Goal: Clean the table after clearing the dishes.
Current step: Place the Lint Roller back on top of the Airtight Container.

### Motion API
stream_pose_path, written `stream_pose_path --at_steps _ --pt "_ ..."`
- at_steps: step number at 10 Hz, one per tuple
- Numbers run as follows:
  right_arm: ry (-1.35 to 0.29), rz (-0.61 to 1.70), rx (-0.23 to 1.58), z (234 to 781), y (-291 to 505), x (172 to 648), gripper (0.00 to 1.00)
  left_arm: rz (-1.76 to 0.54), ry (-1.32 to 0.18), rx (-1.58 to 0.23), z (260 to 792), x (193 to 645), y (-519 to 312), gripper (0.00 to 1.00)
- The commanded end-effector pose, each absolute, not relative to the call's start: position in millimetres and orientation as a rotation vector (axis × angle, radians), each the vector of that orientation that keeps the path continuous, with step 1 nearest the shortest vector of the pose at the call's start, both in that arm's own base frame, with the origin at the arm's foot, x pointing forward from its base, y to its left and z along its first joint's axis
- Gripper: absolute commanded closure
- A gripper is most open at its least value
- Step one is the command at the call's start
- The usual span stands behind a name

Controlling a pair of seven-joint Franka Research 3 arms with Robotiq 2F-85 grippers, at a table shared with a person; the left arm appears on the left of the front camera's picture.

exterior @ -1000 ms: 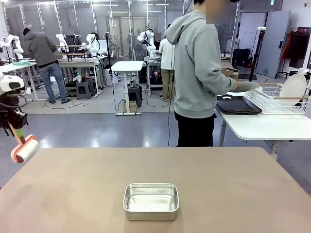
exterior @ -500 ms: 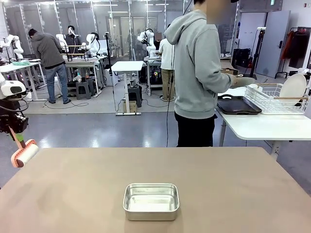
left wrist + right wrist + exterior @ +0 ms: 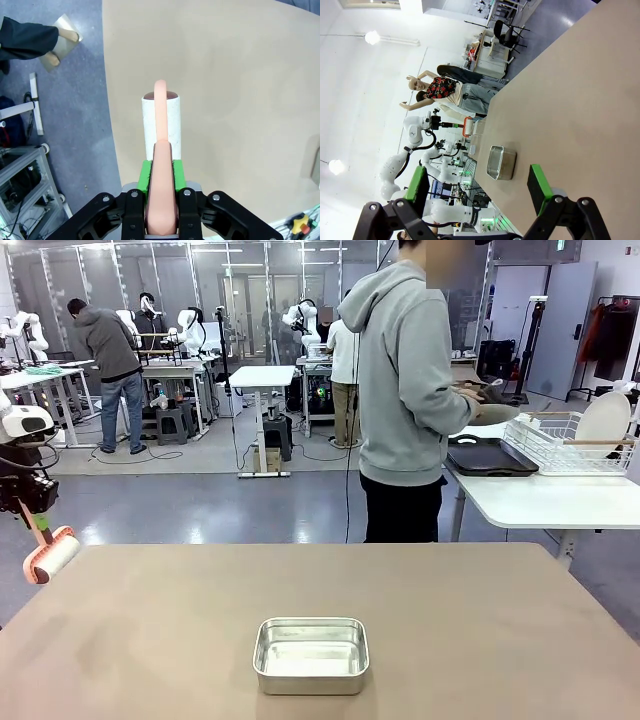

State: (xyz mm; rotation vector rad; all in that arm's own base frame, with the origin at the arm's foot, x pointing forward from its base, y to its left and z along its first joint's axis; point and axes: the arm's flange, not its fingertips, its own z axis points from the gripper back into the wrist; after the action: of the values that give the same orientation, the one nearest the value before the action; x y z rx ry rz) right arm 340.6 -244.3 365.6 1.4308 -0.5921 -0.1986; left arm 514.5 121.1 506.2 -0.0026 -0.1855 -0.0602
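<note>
At frame left, my left gripper (image 3: 161, 200) clamps the light, rigid lint roller (image 3: 161, 125) by its handle above the table (image 3: 480, 620); my right gripper (image 3: 477, 187) gapes empty.

One tan desk (image 3: 480, 620), one steel pan (image 3: 311, 654), one lint roller (image 3: 50, 555), two dark trays (image 3: 490, 457), one dish rack (image 3: 560, 445), several people (image 3: 405, 390) beyond.

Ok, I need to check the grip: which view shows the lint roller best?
The left wrist view: the lint roller is close, its handle clamped. The front view shows it small at the table's left edge; the right wrist view, tiny and far.
</note>
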Motion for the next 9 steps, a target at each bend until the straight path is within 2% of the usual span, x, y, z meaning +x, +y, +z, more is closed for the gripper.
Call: stream_pose_path --at_steps 1,5,7,9 --pt "-0.583 -0.21 1.438 371 -244 340 0.0 -0.075 -0.201 0.004 510 513 124 0.79" --pt "-0.583 -0.21 1.438 371 -244 340 0.0 -0.06 -0.185 -0.003 506 514 121 0.79" --pt "-0.583 -0.21 1.438 371 -244 340 0.0 -0.309 -0.216 0.051 535 521 78 0.79" --pt "-0.583 -0.21 1.438 371 -244 340 0.0 -0.633 -0.151 0.174 567 512 3 0.79"
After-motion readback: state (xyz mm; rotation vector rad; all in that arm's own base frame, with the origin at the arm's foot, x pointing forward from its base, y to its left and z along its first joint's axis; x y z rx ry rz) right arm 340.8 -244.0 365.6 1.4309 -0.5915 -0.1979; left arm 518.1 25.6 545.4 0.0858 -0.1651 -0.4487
